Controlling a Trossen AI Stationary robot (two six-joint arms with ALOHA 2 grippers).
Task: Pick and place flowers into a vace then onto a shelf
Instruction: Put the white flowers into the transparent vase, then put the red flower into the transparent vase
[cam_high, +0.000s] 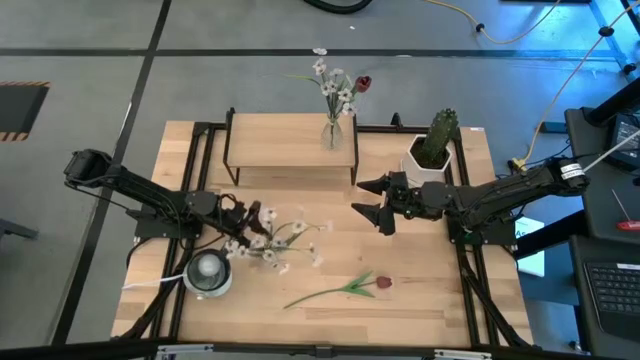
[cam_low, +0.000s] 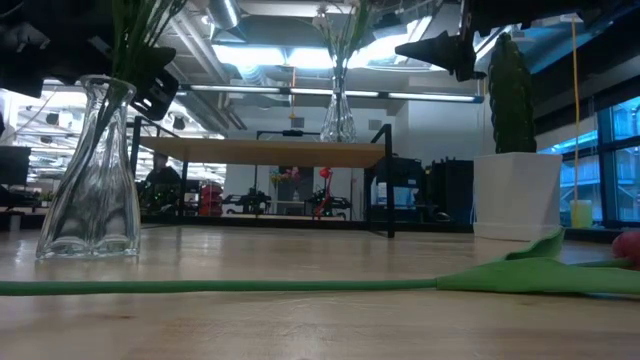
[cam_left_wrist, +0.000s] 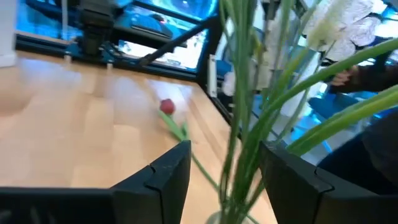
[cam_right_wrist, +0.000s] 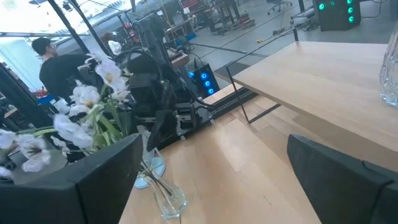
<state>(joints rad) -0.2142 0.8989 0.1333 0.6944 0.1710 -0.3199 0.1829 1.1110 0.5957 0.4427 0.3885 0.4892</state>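
At the table's 9 o'clock side in the high view, the left gripper (cam_high: 236, 228) surrounds a spray of white-blossomed stems (cam_high: 280, 238) standing in a clear glass vase (cam_high: 208, 272), its fingers part open around the green stalks (the left wrist view shows the stalks (cam_left_wrist: 239, 124) running between the two dark fingers (cam_left_wrist: 163, 177)). Toward 3 o'clock, the right gripper (cam_high: 368, 200) hovers above the bare tabletop (cam_high: 420, 270) with its fingers spread wide and nothing between them; the right wrist view confirms the gap and looks across at the spray (cam_right_wrist: 87, 115) and the vase (cam_right_wrist: 165, 196) beyond. At 6 o'clock a single stem with a dark red bud (cam_high: 345, 290) lies flat on the wood, well apart from both grippers; in the low view it stretches across the foreground (cam_low: 300, 286). At 12 o'clock stands the shelf (cam_high: 290, 142), a light-wood board on black legs, carrying a second glass vase (cam_high: 333, 130) already filled with white blossoms and one red bud. A green cactus in a white pot (cam_high: 432, 150) sits at 2 o'clock, just beside the shelf's right end. A person (cam_right_wrist: 53, 62) shows in the room behind.
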